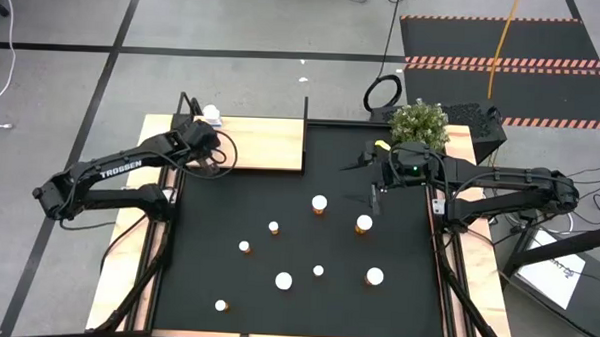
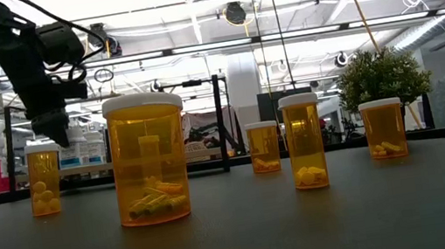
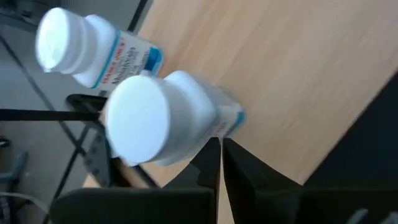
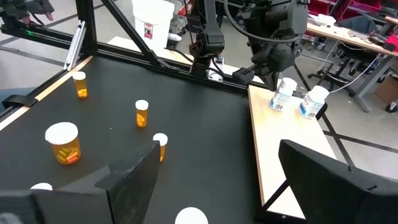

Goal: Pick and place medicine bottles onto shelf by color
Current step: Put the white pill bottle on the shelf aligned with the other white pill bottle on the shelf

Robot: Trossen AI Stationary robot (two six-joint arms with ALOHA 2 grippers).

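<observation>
- Left gripper (image 3: 221, 155) sits over the shelf (image 1: 271, 142) at its far left corner, fingers pinched together and holding nothing; two white bottles stand on the board there: the nearer white bottle (image 3: 165, 118) just beside the fingertips, the second white bottle (image 3: 93, 43) close behind it.
- Risk: the closed fingers are right against the nearer bottle (a sideways pull-out could tip it off the edge, or into its neighbour).
- Right gripper (image 1: 377, 176) hangs spread wide and empty above the black mat (image 1: 226, 276), near the artificial plant (image 1: 419, 123).
- Orange bottles (image 2: 149, 157) remain on the mat, well apart, each white-capped, with pills lying at the bottom (mostly empty); none is on the shelf yet.
- Risk: a wide grasp could nudge adjacent bottles.
</observation>
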